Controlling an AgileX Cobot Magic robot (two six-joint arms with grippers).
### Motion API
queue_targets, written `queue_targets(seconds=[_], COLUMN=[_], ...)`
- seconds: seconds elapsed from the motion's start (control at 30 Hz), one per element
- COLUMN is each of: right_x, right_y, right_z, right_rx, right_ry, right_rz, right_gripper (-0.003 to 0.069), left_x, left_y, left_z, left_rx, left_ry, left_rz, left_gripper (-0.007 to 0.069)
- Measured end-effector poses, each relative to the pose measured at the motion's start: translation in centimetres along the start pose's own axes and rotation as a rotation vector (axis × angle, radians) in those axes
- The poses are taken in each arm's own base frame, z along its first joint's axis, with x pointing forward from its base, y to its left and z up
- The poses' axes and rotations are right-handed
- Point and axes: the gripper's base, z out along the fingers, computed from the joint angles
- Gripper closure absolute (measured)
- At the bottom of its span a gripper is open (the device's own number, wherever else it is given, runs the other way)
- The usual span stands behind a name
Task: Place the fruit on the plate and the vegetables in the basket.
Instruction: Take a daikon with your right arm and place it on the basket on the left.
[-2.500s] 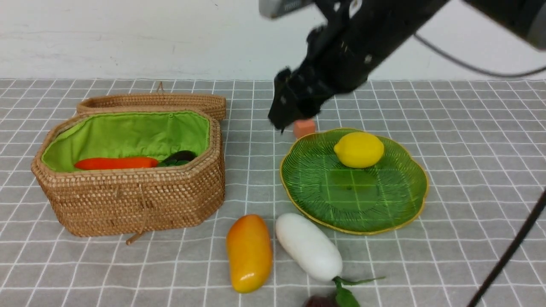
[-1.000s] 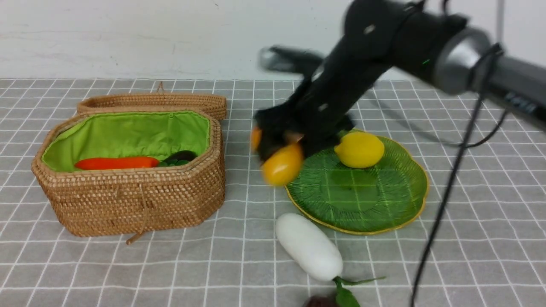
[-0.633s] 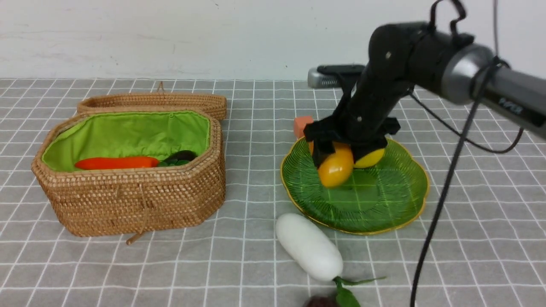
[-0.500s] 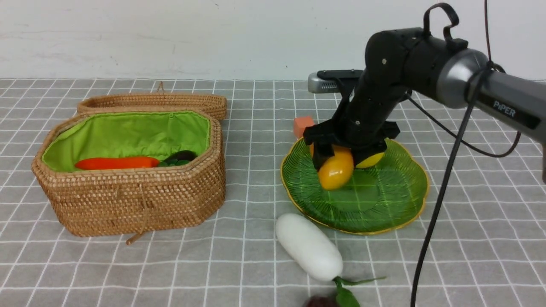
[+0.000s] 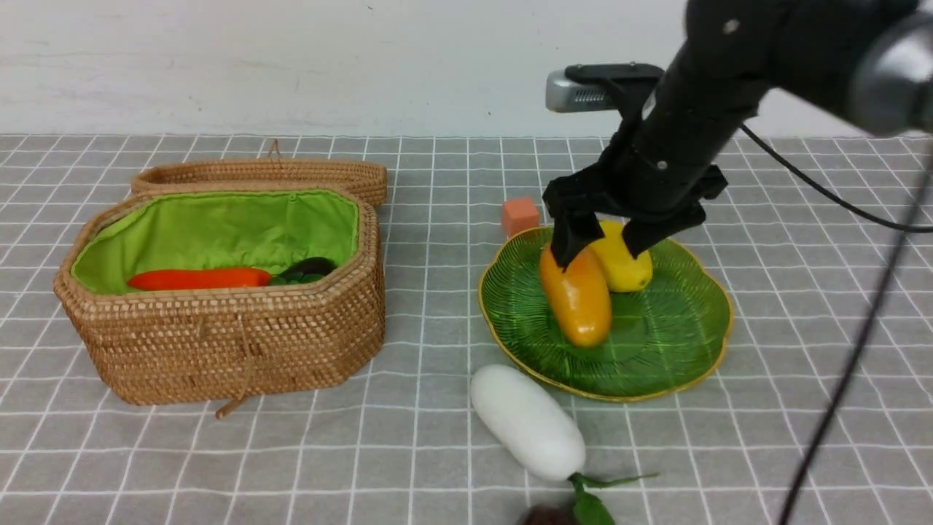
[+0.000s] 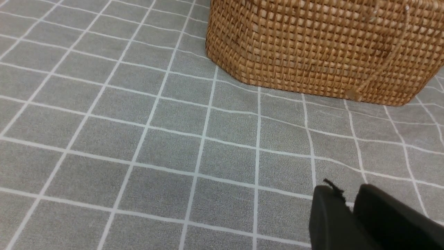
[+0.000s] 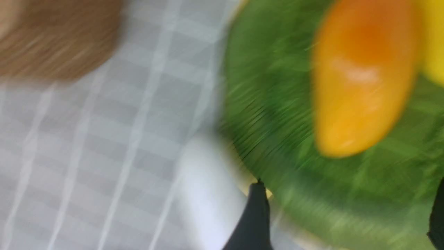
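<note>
The mango (image 5: 576, 295) lies on the plate (image 5: 678, 343), on its left half, just beside the lemon (image 5: 623, 259); whether the two touch I cannot tell, because the right gripper (image 5: 602, 252) hangs over them and hides the far end of the mango and part of the lemon; the right wrist view is strongly blurred, and only the mango (image 7: 360, 76), the green plate (image 7: 277, 104), the white radish (image 7: 208, 194) and one dark fingertip (image 7: 255, 218) can be made out; the small dark fruit (image 5: 543, 516) is cut off by the near edge of the front view; in the basket (image 5: 219, 343) the red-orange vegetable (image 5: 197, 278) and the dark vegetable (image 5: 310, 268) are half hidden behind the rim; the left gripper (image 6: 348, 203) shows only at the picture's corner, its fingers pressed together over the cloth; earlier the right gripper was clamped on the mango above the plate; now its fingers stand apart and empty, higher than before; the long axis of the mango runs from far to near, the near end pointing toward the robot and slightly to the right.
</note>
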Motion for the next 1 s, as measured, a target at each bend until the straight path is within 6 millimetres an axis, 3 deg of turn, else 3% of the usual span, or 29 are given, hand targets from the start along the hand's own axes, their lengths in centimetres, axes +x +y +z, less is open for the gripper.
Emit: queue_targets(seconds=[0.17, 0.3, 0.63, 0.77, 0.9, 1.0], right_x=[3.7, 5.7, 6.3, 6.4, 6.4, 6.3], right_y=[3.1, 3.5, 2.6, 2.5, 2.9, 3.3], right_z=[2.3, 5.6, 12.0, 13.0, 12.9, 12.4], right_rx=[-0.060, -0.020, 0.012, -0.001, -0.037, -0.080], right_ry=[0.099, 0.190, 0.248, 0.258, 0.254, 0.251], right_rz=[-0.082, -0.127, -0.126, -0.147, -0.174, -0.215], right_gripper=[0.0065, 0.0065, 0.0066, 0.0081, 0.0142, 0.0142], left_x=[0.0, 0.0, 0.0, 0.0, 0.0, 0.0], left_y=[0.0, 0.0, 0.0, 0.0, 0.0, 0.0], left_z=[0.0, 0.0, 0.0, 0.0, 0.0, 0.0], left_rx=[0.000, 0.000, 0.000, 0.000, 0.000, 0.000], left_ry=[0.000, 0.000, 0.000, 0.000, 0.000, 0.001], left_rz=[0.000, 0.000, 0.000, 0.000, 0.000, 0.000], left_gripper=[0.0513, 0.0511, 0.0501, 0.0496, 0.0493, 0.0491])
